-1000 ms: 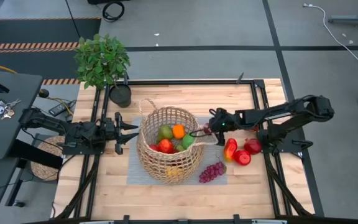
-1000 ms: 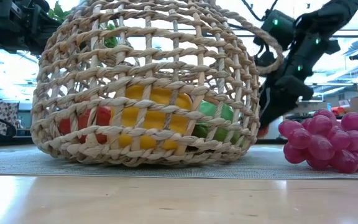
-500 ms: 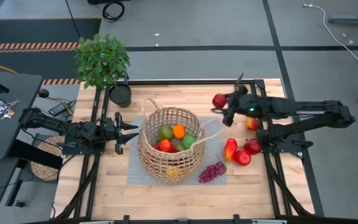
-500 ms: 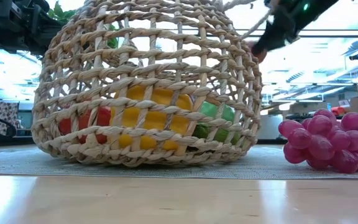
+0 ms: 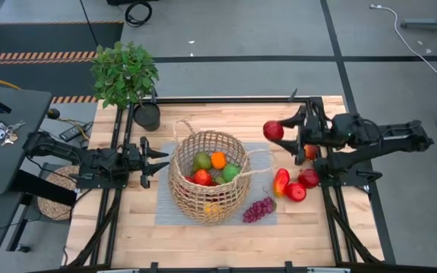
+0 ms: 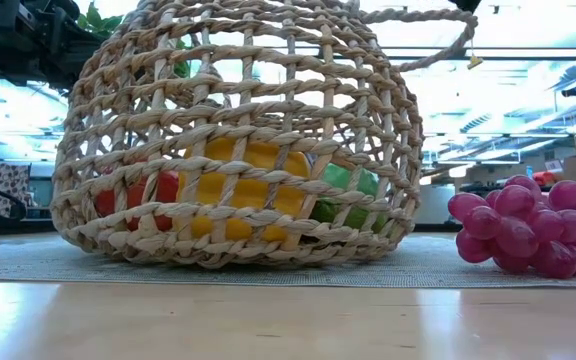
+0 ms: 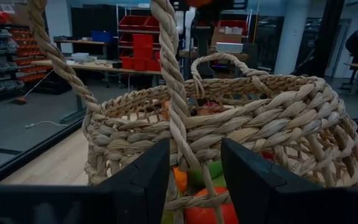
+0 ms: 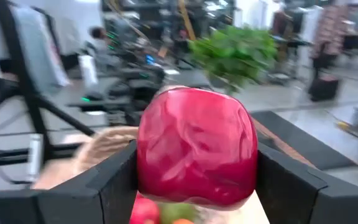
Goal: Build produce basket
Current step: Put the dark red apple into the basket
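The right end effector (image 5: 279, 130) hangs above the tabletop (image 5: 226, 227), off to the right of the basket (image 5: 206, 176) and apart from it, its two fingers clamped on a red apple (image 5: 273, 130); in the right wrist view that apple (image 8: 196, 145) fills the gap between the dark fingers (image 8: 288, 186). The basket stands on a grey mat (image 5: 164, 211) near the middle of the tabletop, and it holds produce: an orange piece (image 5: 218, 160), green pieces (image 5: 230, 172), a red piece (image 5: 202, 177) and, seen through the weave in the low view, a yellow piece (image 6: 248, 195). Outside the basket on its right lie a purple grape bunch (image 5: 258, 209) at the edge of the mat, a red pepper (image 5: 281, 182) and two more red apples (image 5: 308, 178), all close together beneath the right arm. The left end effector (image 5: 154, 161) waits just left of the basket with its fingers spread apart and nothing between them; in the left wrist view one thin loop handle (image 7: 169, 81) rises in the gap between them. A potted plant (image 5: 125, 74) in a black pot (image 5: 147, 117) stands at the far left corner of the tabletop.
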